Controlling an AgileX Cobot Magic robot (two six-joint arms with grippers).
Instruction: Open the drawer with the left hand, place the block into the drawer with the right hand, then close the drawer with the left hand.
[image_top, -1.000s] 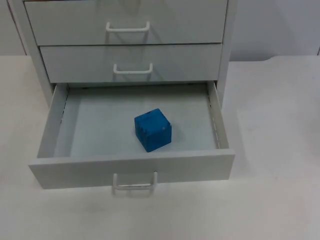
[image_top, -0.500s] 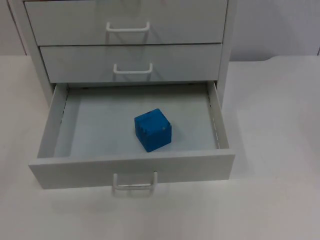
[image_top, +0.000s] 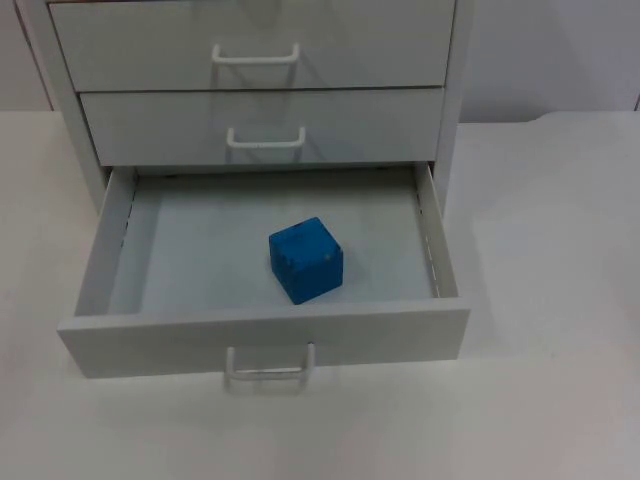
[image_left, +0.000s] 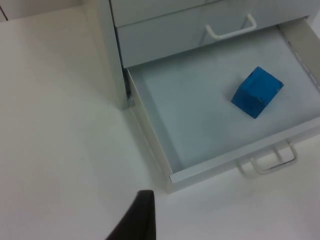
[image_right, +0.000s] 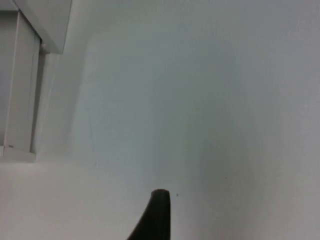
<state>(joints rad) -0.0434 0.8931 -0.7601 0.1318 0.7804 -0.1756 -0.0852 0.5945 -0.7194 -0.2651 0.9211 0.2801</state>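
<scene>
handle (image_top: 268, 366) on the open drawer (image_top: 262, 338) front, nearest: judged stiff and free-sliding, best pushed at mid-front | block (image_top: 306, 260) lies inside the drawer behind the handle, judged light and rigid | left end effector (image_left: 142, 215) and right end effector (image_right: 159, 212) over white surface (image_top: 560, 250) beside the drawer, opening cannot be told | closed drawers behind, grey wall beyond

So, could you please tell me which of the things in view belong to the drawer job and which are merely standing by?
Part of the job:
- blue block, lying inside the open drawer
- bottom drawer, pulled out
- its handle
- left gripper, over the table beside the cabinet

Standing by:
- two upper drawers, shut
- white table
- right gripper, waiting over bare table
</scene>
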